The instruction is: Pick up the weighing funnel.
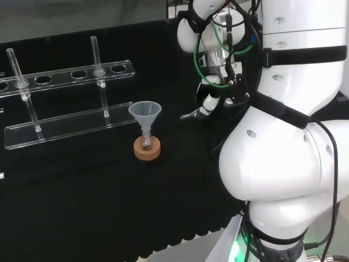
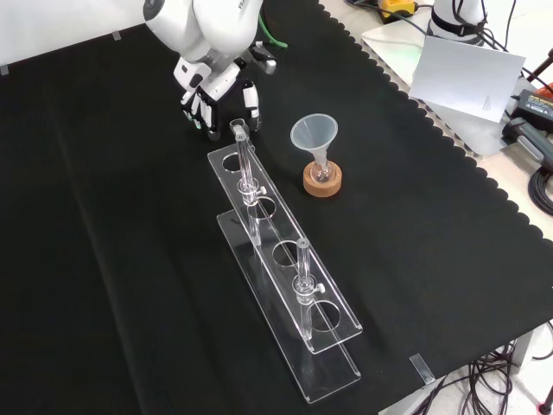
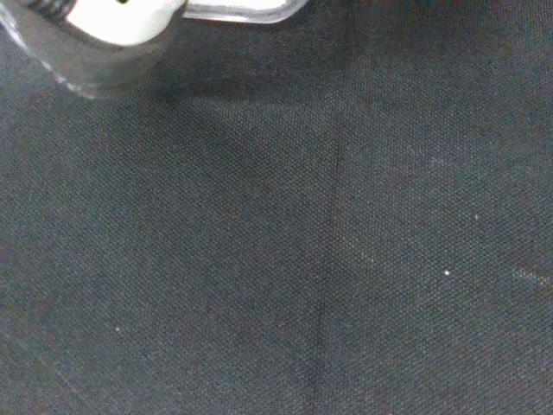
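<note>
Hand is down low over the cloth, right at the far end of the tube rack in the front view. The weighing funnel is that little clear sliver poking out leftward from under it in the head view, well to the right of the big funnel on its cork ring. Honestly can't tell whether I've got it clamped or I'm just resting against it, or whether it's off the cloth at all.

What worries me: that piece is small, clear and probably slick, so if my hold sits off-centre I'd guess it pivots and drops, or skids away across the cloth. Also, the nearest glass tube in the rack stands just beside me, so a sloppy lift or swing that way could clip it.
</note>
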You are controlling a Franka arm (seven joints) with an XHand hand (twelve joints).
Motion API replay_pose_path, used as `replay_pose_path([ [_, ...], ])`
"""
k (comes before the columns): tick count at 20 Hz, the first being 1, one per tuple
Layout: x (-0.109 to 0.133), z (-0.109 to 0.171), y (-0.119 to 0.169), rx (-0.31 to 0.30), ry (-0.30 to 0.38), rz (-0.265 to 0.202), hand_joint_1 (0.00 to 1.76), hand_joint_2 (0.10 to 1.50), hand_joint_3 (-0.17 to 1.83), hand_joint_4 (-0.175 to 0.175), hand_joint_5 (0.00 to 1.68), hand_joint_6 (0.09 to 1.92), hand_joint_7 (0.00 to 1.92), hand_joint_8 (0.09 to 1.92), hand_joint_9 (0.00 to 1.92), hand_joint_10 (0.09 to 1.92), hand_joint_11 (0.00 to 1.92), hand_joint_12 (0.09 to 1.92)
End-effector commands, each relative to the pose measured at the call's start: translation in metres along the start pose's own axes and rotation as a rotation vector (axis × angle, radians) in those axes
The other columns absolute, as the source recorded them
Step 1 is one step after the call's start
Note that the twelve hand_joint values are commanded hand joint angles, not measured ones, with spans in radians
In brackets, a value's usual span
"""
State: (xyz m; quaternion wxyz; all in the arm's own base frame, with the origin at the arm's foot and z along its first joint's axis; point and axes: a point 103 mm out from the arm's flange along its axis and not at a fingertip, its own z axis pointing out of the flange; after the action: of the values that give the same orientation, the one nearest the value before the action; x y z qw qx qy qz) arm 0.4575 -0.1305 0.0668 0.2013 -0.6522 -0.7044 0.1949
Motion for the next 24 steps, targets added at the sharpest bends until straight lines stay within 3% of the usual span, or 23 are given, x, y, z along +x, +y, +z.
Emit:
replay_pose_path([
  [1, 0.000, 0.001, -0.002, -0.003, 0.008, 0.002, 0.87, 0.66, 0.06, 0.162, 0.88, 0.44, 1.04, 0.33, 0.54, 0.50, 0.00, 1.18],
  [12, 0.012, 0.003, -0.004, -0.047, 0.023, 0.020, 0.92, 0.65, 0.11, 0.175, 1.07, 0.53, 1.21, 0.36, 0.65, 0.44, 0.00, 1.25],
  [17, 0.018, 0.010, -0.006, -0.058, 0.038, 0.030, 0.93, 0.65, 0.12, 0.175, 1.07, 0.51, 1.21, 0.36, 0.67, 0.43, 0.00, 1.26],
  [24, 0.019, 0.021, -0.011, -0.079, 0.053, 0.078, 0.93, 0.64, 0.12, 0.175, 1.05, 0.50, 1.20, 0.35, 0.68, 0.43, 0.00, 1.27],
])
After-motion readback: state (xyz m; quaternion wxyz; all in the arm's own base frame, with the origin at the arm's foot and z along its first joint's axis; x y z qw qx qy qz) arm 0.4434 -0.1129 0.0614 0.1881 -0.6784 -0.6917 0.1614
